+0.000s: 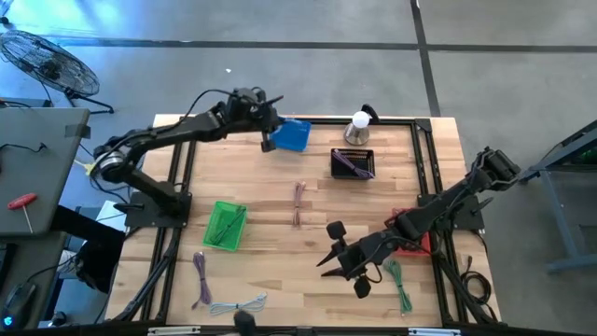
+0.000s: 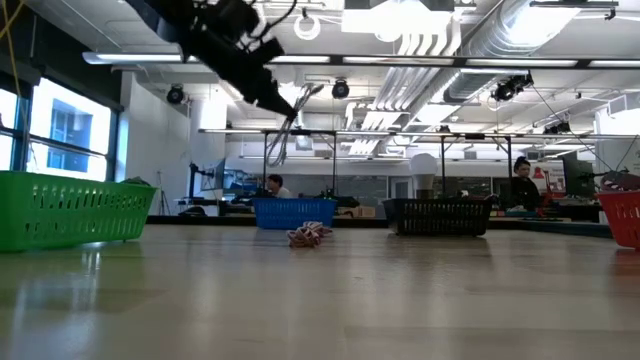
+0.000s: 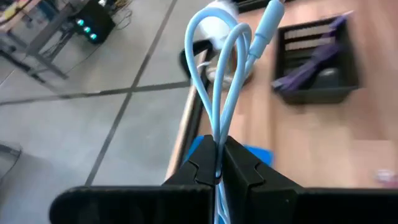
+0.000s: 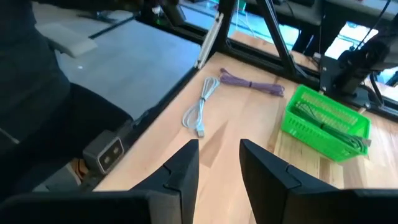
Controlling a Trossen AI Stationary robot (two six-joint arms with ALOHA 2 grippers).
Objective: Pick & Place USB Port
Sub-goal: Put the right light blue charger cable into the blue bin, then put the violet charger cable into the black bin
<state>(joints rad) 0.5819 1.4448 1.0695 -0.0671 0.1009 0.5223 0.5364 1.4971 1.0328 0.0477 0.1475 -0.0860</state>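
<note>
The fingers of the left gripper (image 3: pixel 219 163) are clenched on a light blue USB cable (image 3: pixel 221 68), folded into a loop that stands up from the fingers with its plug end beside the loop's top; its long axis runs straight out from the gripper. In the high view this gripper (image 1: pixel 268 119) hangs at the left edge of the blue basket (image 1: pixel 293 136) at the far side of the desk (image 1: pixel 280 247), and what lies inside that basket cannot be made out. The right gripper (image 1: pixel 347 261) waits near the front of the desk with its fingers (image 4: pixel 184 167) released and spread apart.

Nearest the front lie a grey cable (image 1: pixel 239 304), a purple cable (image 1: pixel 200 277) and a green cable (image 1: pixel 399 283). Further back, the green basket (image 1: pixel 225 225) holds a green cable, and a pinkish cable (image 1: pixel 298 203) lies at mid-desk. The red basket (image 1: pixel 411 235) sits under the right arm. At the far edge the black basket (image 1: pixel 353 163) holds purple cables (image 3: pixel 317 57).
</note>
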